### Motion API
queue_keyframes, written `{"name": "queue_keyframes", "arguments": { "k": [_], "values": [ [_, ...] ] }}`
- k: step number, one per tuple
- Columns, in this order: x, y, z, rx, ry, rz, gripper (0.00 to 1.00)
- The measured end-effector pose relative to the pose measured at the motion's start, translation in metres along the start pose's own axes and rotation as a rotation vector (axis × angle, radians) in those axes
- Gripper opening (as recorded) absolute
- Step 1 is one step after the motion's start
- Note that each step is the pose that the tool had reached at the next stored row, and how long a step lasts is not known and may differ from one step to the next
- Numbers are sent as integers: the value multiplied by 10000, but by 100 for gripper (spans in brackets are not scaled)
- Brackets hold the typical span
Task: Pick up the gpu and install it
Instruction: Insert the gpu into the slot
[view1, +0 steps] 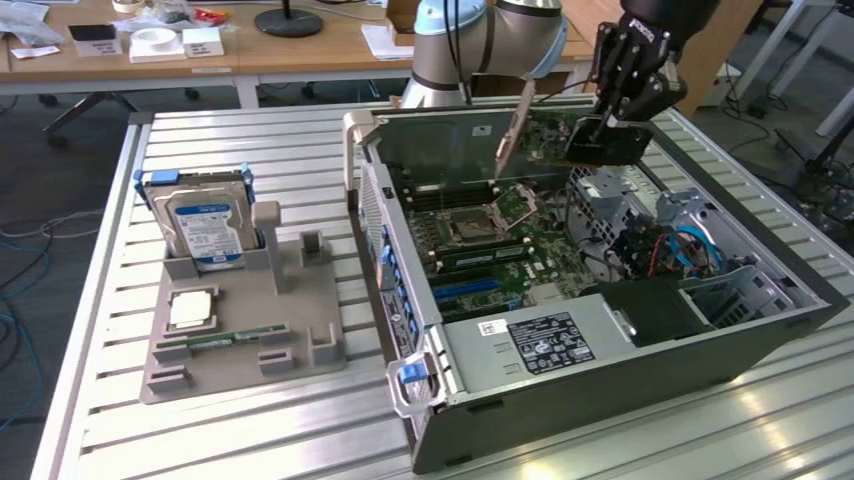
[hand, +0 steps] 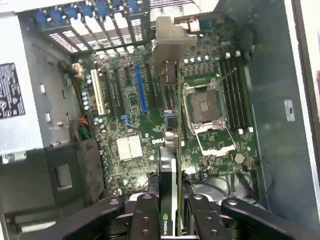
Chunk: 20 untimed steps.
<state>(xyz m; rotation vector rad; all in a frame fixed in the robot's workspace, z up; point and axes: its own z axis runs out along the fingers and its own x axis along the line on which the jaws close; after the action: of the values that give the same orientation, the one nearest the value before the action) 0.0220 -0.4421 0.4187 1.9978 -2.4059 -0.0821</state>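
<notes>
My gripper (view1: 610, 135) hangs over the far end of the open computer case (view1: 601, 390) and is shut on the gpu (view1: 534, 130). I hold the card on edge above the motherboard (view1: 501, 250). In the wrist view the gpu (hand: 176, 165) shows edge-on between my two black fingers (hand: 145, 215). Its silvery end bracket (hand: 169, 42) points at the case's rear slot openings. The card hovers between the blue expansion slot (hand: 141, 87) and the CPU socket (hand: 207, 107), apart from the board.
At the exterior view's left, a grey holder tray (view1: 234, 375) carries a silver hard drive (view1: 207, 225), a chip (view1: 191, 308) and a green memory stick (view1: 227, 340). A power supply (view1: 534, 345) and a drive cage (view1: 721, 295) crowd the case's near end. Cables (view1: 667, 250) lie beside them.
</notes>
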Motion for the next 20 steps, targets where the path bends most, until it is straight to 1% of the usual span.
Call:
{"name": "queue_keyframes", "arguments": {
  "k": [1,2,5,7,9,10,11,12,14,15,17,18,19,20],
  "values": [
    [0,0,3,-17,37,-731,27],
    [0,0,4,-22,48,-948,27],
    [0,0,7,-33,69,-1395,27],
    [0,0,8,-38,80,-1604,27],
    [0,0,8,-39,83,-1661,27],
    [0,-1,9,-24,81,-1675,27],
    [0,0,11,36,71,-1693,27],
    [0,2,13,119,58,-1711,27],
    [2,9,19,304,35,-1746,27],
    [3,13,22,381,26,-1759,27],
    [4,22,30,473,14,-1776,27],
    [5,25,34,507,12,-1785,27],
    [6,27,36,521,11,-1792,27],
    [6,27,38,521,11,-1793,27]
  ]
}}
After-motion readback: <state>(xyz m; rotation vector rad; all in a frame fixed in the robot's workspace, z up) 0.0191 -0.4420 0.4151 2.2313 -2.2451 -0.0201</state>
